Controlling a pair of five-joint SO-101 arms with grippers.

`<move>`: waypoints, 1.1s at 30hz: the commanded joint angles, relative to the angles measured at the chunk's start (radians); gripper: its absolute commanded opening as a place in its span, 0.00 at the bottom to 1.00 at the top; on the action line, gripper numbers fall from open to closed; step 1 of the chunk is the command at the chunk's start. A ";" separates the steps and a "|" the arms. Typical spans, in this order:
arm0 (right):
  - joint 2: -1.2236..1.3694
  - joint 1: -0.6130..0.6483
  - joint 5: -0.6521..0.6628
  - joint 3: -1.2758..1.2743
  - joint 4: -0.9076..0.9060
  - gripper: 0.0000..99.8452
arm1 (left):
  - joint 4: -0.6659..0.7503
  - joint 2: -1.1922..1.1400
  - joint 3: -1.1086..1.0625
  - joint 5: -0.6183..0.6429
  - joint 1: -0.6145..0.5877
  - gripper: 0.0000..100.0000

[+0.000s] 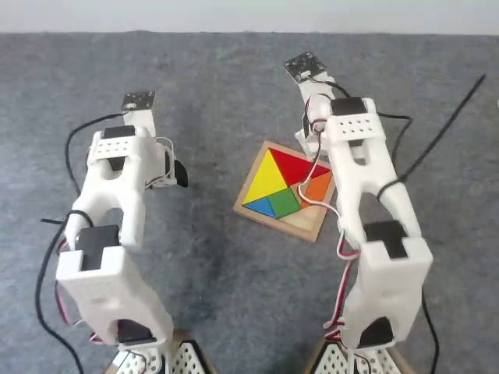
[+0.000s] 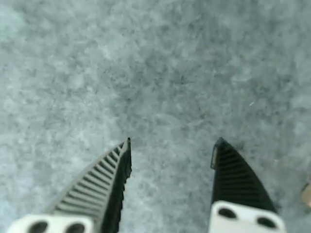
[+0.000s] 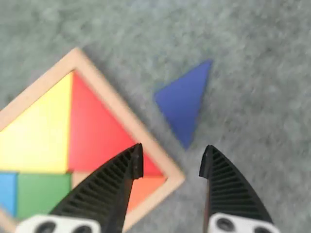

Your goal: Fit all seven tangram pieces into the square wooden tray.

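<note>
Grey carpet here; my right gripper (image 3: 172,155), spread wide, could clip the tray (image 3: 121,113) rim grabbing that blue triangle (image 3: 184,101).

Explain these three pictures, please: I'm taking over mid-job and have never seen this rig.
Two white robot arms stand side by side. The overhead picture looks down on both: the left arm, the right arm. The other two pictures come from a camera on each wrist, looking past its black fingers. The left gripper is open over grey carpet. The right gripper, open and empty, hangs above a corner of the square wooden tray. A yellow triangle, a red triangle and smaller coloured pieces lie inside it; a dark blue triangle lies on the carpet beside it.
</note>
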State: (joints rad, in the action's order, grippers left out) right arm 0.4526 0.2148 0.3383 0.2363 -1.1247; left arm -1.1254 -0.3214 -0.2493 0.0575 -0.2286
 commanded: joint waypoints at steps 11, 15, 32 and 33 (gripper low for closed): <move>0.278 0.033 -0.098 0.333 0.025 0.24 | 0.031 0.055 -0.007 -0.025 -0.006 0.26; 0.335 0.010 -0.146 0.407 0.022 0.29 | 0.031 0.060 -0.016 -0.026 -0.006 0.26; 0.418 -0.013 -0.112 0.434 -0.035 0.29 | 0.032 0.057 -0.016 -0.026 -0.006 0.26; 0.420 -0.013 -0.103 0.434 -0.024 0.29 | 0.032 0.057 -0.016 -0.026 -0.006 0.26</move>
State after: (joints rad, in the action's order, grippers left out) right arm 0.8807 0.2256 0.2094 0.6306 -1.1569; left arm -1.1070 -0.3214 -0.2677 0.0575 -0.2317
